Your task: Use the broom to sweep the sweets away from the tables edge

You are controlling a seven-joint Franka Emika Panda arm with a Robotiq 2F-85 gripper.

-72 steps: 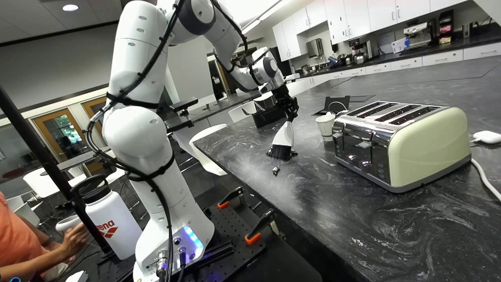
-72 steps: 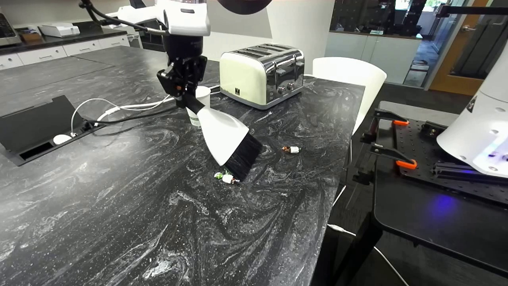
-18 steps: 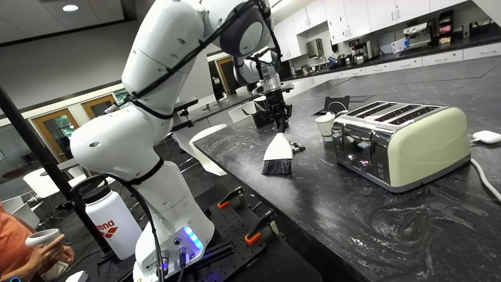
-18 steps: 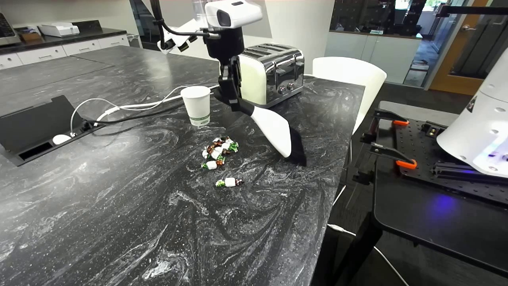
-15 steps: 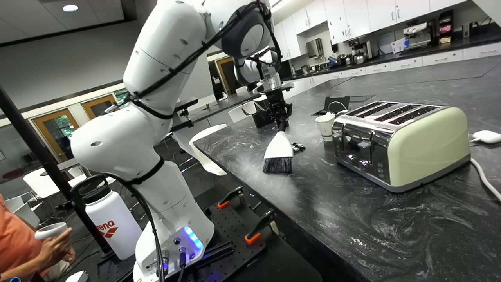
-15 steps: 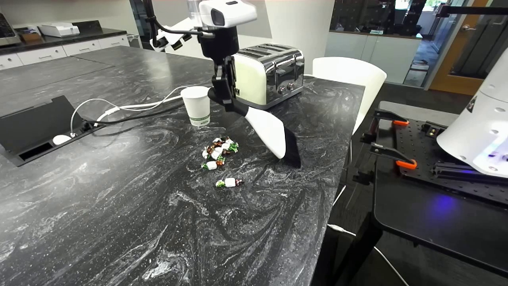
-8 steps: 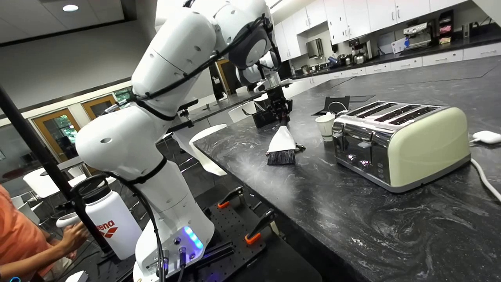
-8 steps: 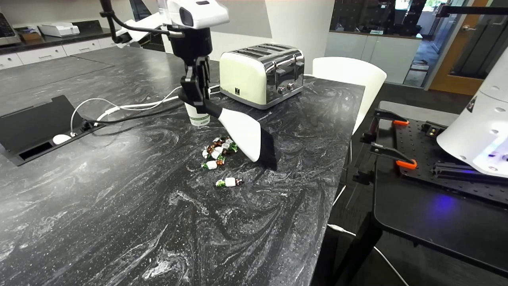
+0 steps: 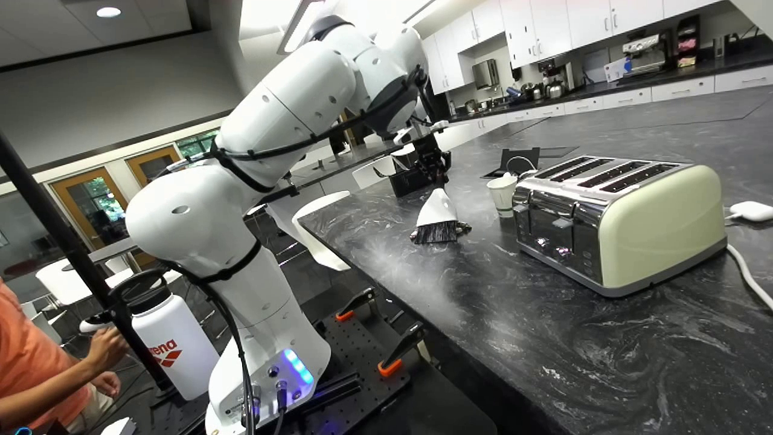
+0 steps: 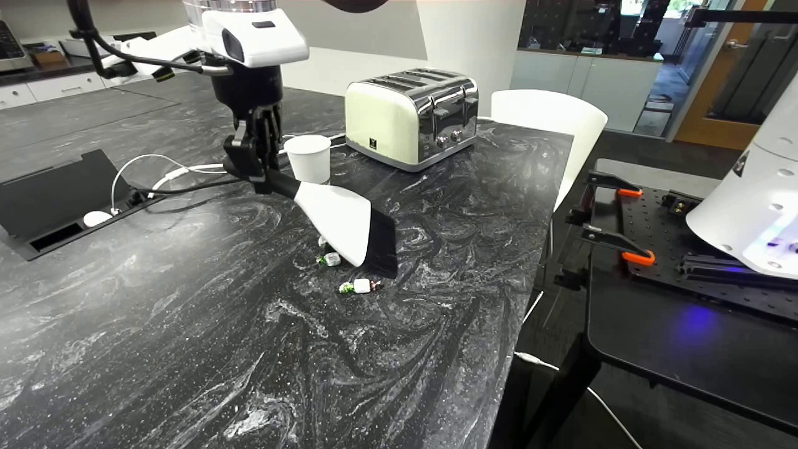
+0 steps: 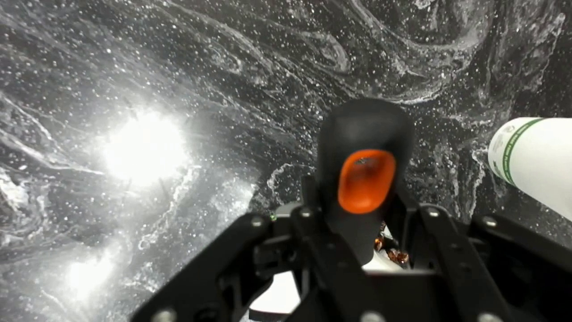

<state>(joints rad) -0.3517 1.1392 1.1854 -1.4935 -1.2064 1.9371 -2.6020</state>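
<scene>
Broom (image 10: 336,217), moved nearer the sweets (image 10: 361,286), slants (gripped) below the hand (image 10: 264,177).

White broom (image 10: 338,219), black bristles (image 10: 381,246), black pincer (image 10: 264,179), pale-marbled dark table (image 10: 249,349)

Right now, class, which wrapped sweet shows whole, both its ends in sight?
The sweet lowest in an exterior view, lying by itself, green end to dark end; the broom partly hides the others showing there.

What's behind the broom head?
In both exterior views, sweets peek out past the broom head; any others behind it are covered, so the full count can't be told.
</scene>
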